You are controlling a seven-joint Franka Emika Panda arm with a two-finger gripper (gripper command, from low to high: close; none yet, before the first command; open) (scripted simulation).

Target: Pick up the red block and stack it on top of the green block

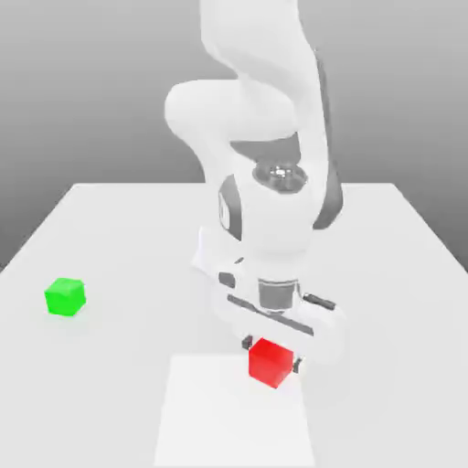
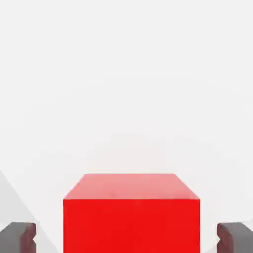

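The red block (image 1: 271, 361) sits on the white table near its front, just right of centre in the exterior view. My gripper (image 1: 271, 353) is lowered straight over it, open, with a dark finger on either side. In the hand view the red block (image 2: 131, 212) lies between the two fingertips (image 2: 20, 236), with a visible gap on each side, so nothing grips it. The green block (image 1: 65, 297) rests alone on the table far toward the exterior view's left, well apart from the arm.
The white table (image 1: 119, 238) stretches wide around both blocks. A brighter rectangular patch (image 1: 233, 416) marks its front part, just under the red block. The arm's bulky white links (image 1: 265, 183) rise behind the gripper.
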